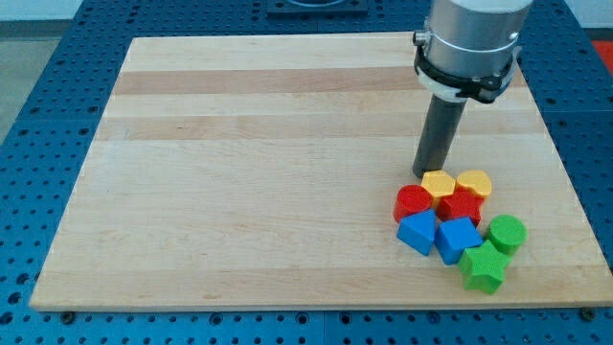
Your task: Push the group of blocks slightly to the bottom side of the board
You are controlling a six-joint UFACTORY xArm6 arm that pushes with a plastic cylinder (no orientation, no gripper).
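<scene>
A tight group of blocks lies at the board's bottom right. It holds a yellow hexagonal block (439, 183), a yellow heart-like block (474, 183), a red cylinder (414, 202), a red star-like block (461, 205), a blue triangular block (418, 233), a blue cube (457, 239), a green cylinder (507, 234) and a green star-shaped block (483, 267). My tip (427, 174) stands just above the group in the view, touching or nearly touching the top-left edge of the yellow hexagonal block and the red cylinder.
The wooden board (268, 163) lies on a blue perforated table (38, 105). The group sits close to the board's bottom edge and right edge. The arm's grey body (471, 43) hangs over the board's top right.
</scene>
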